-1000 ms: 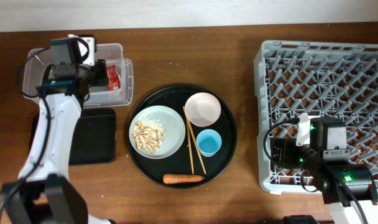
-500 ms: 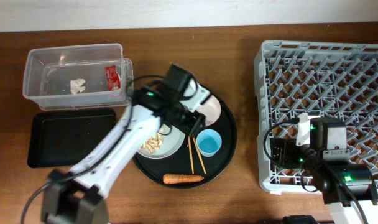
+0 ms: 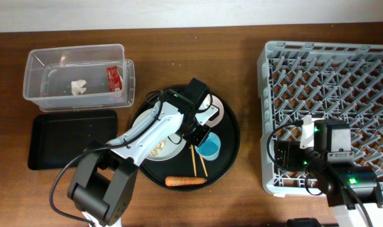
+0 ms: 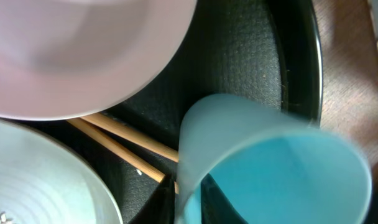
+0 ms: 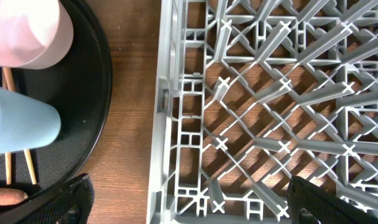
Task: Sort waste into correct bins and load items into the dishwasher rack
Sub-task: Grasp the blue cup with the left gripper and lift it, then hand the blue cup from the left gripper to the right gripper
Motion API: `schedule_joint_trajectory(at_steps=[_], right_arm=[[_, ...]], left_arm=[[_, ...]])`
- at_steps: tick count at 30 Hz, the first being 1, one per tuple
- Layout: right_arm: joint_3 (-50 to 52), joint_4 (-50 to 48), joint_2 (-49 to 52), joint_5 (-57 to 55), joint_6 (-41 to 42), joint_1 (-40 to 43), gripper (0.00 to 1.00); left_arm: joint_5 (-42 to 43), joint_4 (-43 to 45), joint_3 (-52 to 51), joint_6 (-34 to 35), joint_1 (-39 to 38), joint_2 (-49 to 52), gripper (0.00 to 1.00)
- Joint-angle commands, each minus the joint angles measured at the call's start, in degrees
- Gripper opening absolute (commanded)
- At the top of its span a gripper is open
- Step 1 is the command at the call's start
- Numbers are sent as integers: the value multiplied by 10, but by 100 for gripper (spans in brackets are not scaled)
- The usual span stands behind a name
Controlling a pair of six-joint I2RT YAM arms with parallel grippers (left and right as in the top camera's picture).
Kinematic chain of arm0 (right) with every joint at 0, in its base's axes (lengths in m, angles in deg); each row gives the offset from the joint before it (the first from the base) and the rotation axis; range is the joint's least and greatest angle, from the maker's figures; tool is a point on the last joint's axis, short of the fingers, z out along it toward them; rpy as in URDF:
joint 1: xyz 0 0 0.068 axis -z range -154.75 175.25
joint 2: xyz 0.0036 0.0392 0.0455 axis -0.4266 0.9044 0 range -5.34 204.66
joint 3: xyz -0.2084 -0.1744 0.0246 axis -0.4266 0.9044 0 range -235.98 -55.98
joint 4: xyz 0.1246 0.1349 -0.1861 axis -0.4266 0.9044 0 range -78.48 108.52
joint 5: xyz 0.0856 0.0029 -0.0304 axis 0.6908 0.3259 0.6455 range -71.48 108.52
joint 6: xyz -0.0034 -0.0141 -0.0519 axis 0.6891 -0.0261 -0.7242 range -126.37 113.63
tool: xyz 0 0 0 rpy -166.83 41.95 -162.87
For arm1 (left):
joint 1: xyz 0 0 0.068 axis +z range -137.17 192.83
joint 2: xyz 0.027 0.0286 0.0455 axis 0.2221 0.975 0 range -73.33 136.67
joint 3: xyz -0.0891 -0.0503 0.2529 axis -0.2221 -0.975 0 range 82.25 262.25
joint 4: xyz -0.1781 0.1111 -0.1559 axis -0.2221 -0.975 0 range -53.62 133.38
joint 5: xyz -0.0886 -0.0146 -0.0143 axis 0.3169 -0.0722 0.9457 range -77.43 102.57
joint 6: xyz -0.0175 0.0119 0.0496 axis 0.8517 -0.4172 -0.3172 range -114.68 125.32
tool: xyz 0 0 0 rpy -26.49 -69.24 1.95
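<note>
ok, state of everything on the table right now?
clear tub: holds tissue and red wrapper
black tray: empty
plate: food scraps on it
bowl: upright
cup: upright
chopsticks: flat on round tray
carrot: flat on round tray
rack: empty
left gripper: at cup rim, grip unclear
right gripper: open

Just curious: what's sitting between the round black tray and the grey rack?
Nothing; only bare wooden table shows there, in the overhead and right wrist views.

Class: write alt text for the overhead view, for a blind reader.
The left claw is at a blue cup on a round tray with bowl, plate, chopsticks and carrot. Rack on the right; tub and black tray on the left.
</note>
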Motion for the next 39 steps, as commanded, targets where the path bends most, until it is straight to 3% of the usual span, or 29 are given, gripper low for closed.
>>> schedule_joint_trajectory(at_steps=[1, 3, 6, 8, 10, 12, 14, 17, 30, 33, 39], right_arm=[[-10, 1, -2, 2, 5, -3, 98], [-10, 1, -2, 1, 5, -3, 98], [-10, -24, -2, -78, 104, -2, 98], [-10, -76, 2, -52, 109, -2, 98], [-10, -151, 20, 123, 14, -2, 98], [-10, -205, 41, 348, -85, -2, 98], [-10, -242, 53, 473, -122, -2, 98], [-10, -311, 66, 572, -133, -3, 98], [-10, -379, 107, 636, -131, -3, 99], [-10, -379, 107, 637, -131, -3, 84], [-10, -379, 107, 637, -131, -3, 75]], left_arm=[[-1, 1, -1, 6, -2, 3, 0], [38, -5, 13, 6, 10, -2, 0], [179, 1, 62, 2, 73, -26, 0], [291, 23, 82, 2, 118, -29, 0], [504, 76, 82, 2, 170, -28, 0], [642, 102, 82, 2, 198, -28, 0], [687, 103, 82, 2, 207, -28, 0], [708, 103, 82, 3, 203, -28, 0], [710, 108, 82, 5, 125, -28, 0], [710, 112, 82, 7, 124, -28, 0], [710, 114, 82, 7, 124, -28, 0]])
